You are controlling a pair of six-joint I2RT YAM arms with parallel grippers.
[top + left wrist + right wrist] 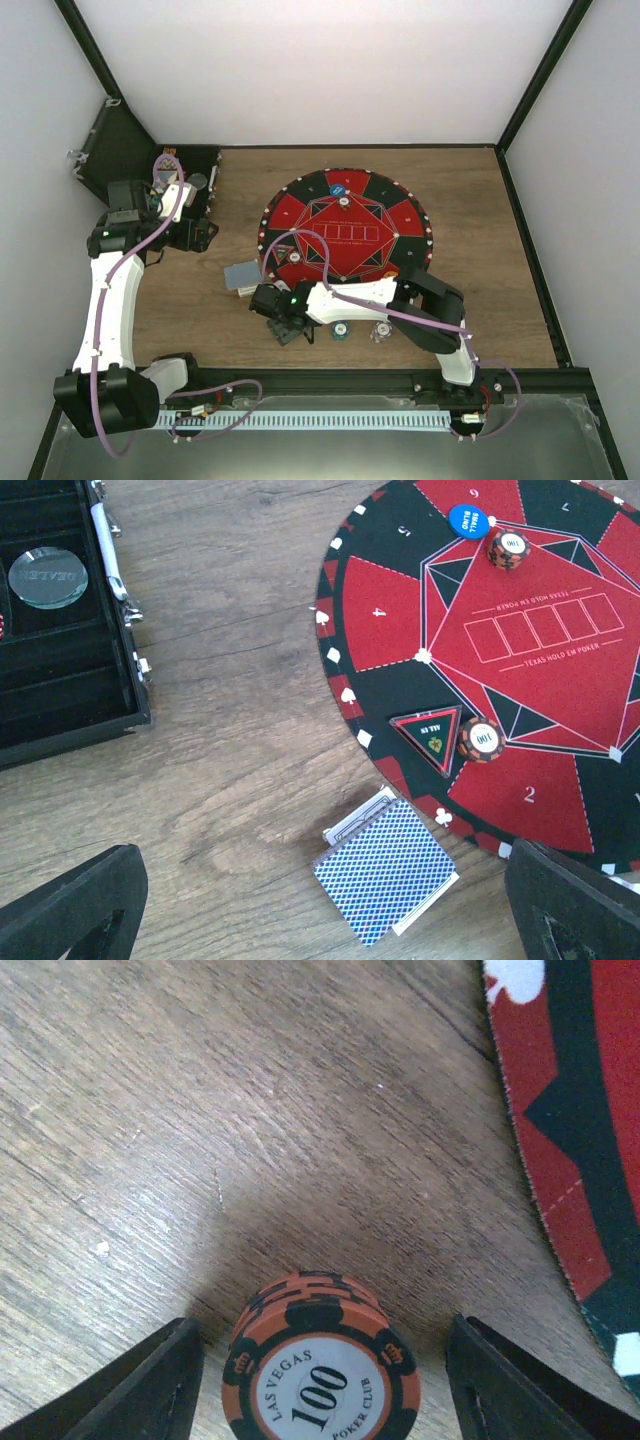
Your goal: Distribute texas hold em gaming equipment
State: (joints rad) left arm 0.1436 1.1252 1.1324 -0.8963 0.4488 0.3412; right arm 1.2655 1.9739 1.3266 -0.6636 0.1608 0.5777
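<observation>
My right gripper is open and low over the wood, its fingers standing on either side of a short stack of orange and black "100" poker chips, with a gap on each side. In the top view that gripper sits just off the mat's near-left edge. A deck of cards with blue patterned backs lies on the wood beside the mat, also seen as the deck. My left gripper is open and empty high over the wood by the case's front corner. On the mat sit a blue button and two orange chip stacks.
An open black case holding a clear dealer disc stands at the back left. A triangular all-in marker lies on the mat. Two more chips rest on the wood near the right arm.
</observation>
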